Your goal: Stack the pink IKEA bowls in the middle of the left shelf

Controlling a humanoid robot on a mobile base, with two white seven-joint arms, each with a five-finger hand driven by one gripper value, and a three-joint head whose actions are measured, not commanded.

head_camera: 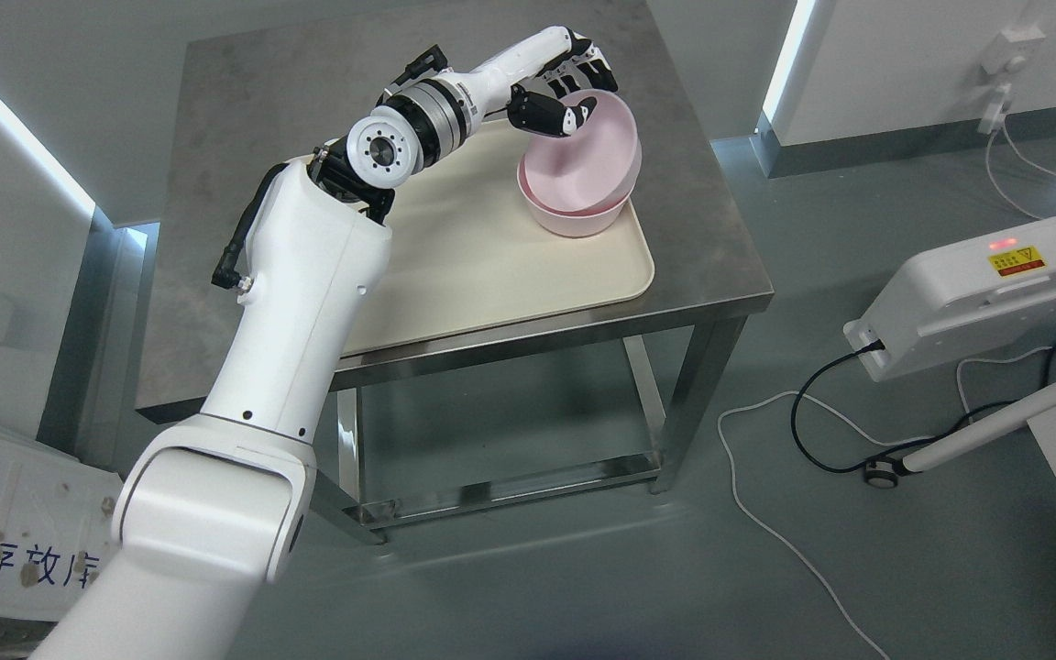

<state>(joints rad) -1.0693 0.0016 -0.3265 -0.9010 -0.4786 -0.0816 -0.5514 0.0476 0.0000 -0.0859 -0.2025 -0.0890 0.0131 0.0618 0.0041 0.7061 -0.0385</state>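
Note:
Two pink bowls rest on a cream tray (491, 266) on a grey metal table. The upper pink bowl (588, 151) sits tilted inside the lower pink bowl (574, 218). My left arm reaches in from the lower left across the tray. My left hand (569, 92) is at the upper bowl's far left rim, thumb inside and fingers curled above it, not gripping it. The right arm does not show.
The metal table (244, 119) has bare top left of and behind the tray, and a lower shelf frame beneath. On the floor at right lie a white box (977, 293) with a warning label, cables and a white pole. A wall socket sits upper right.

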